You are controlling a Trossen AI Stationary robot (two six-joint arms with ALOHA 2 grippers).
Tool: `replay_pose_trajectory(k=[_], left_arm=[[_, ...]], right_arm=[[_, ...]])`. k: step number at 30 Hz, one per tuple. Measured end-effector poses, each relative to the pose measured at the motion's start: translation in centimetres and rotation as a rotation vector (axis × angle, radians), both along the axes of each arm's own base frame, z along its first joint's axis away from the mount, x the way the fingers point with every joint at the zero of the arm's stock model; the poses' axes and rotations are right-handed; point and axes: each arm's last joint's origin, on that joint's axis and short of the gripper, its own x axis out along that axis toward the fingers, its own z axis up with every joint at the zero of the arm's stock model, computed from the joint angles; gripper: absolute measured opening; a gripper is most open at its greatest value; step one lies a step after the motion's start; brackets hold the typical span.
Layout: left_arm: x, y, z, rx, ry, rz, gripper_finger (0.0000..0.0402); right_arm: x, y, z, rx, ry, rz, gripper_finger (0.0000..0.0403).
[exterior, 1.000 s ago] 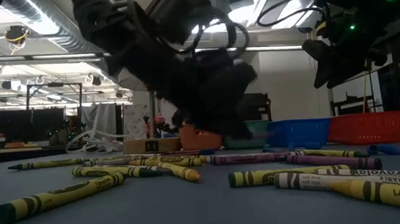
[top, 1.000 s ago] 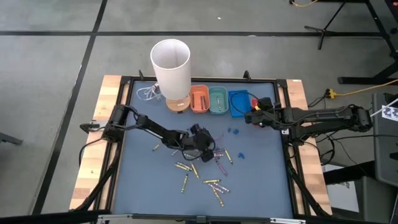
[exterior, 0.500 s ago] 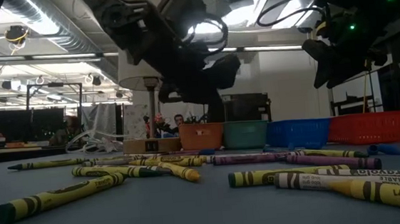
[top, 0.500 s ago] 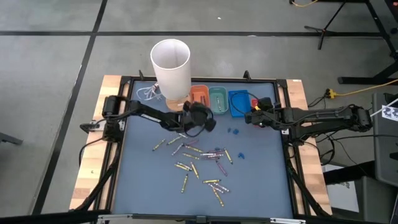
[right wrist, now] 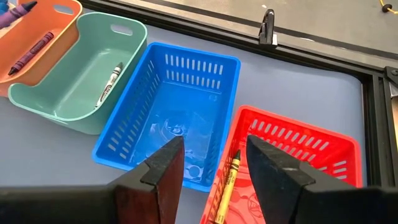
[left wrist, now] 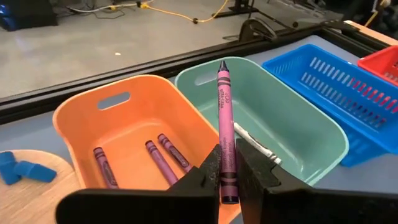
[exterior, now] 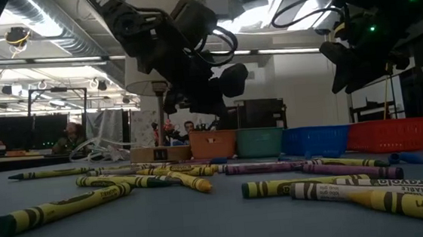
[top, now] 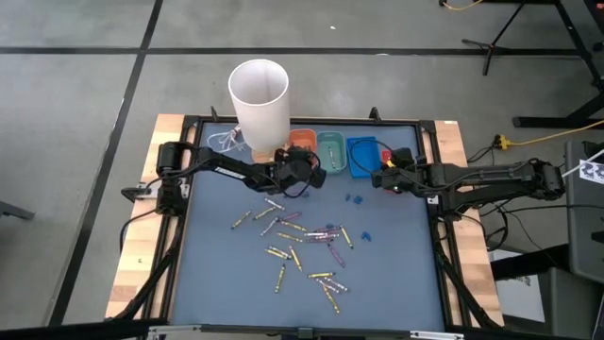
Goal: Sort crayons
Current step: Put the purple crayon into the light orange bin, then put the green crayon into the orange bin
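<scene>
Left gripper (left wrist: 228,177) clamped on a purple crayon (left wrist: 224,118), held above the orange tray (left wrist: 124,134) at the far edge of the table (top: 396,274).

The crayon stands out past the fingertips, gripped near its butt end, tip toward the gap between the orange tray and the teal tray (left wrist: 292,134). Three purple crayons already lie in the orange tray; one pale crayon (left wrist: 255,144) lies in the teal one; a yellow crayon (right wrist: 227,186) lies in the red basket (right wrist: 298,155). The remaining loose crayons (top: 302,246) are scattered mid-table, some touching or crossed. Right gripper (right wrist: 214,168) waits with fingers apart above the blue basket (right wrist: 180,106) and the red one. Judgement: crayons are light, stiff and brittle, with paper wraps giving fair grip; they roll readily. Best pinched mid-length across the barrel; end grips risk pivoting or snapping.
</scene>
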Motion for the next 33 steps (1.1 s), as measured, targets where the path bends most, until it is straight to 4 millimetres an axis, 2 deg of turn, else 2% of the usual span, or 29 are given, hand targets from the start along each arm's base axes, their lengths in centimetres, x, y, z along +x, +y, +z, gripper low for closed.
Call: replay_pose_trajectory(k=[13, 25, 30, 33], left_arm=[[-0.4, 0.0, -0.4, -0.019, 0.026, 0.046, 0.0016], [-0.4, 0.1, -0.4, -0.031, 0.006, 0.055, 0.0114], [-0.3, 0.0, -0.2, -0.015, 0.02, 0.035, 0.0122], [-0.3, -0.4, 0.7, -0.003, 0.029, -0.027, 0.0116]], right_arm=[[0.0, 0.0, 0.0, -0.001, 0.0, 0.0, 0.0172], [0.0, 0.0, 0.0, 0.0, -0.001, 0.0, 0.0172], [0.0, 0.0, 0.0, 0.0, -0.002, 0.0, 0.0172], [0.0, 0.0, 0.0, 0.0, -0.003, 0.0, 0.0172]])
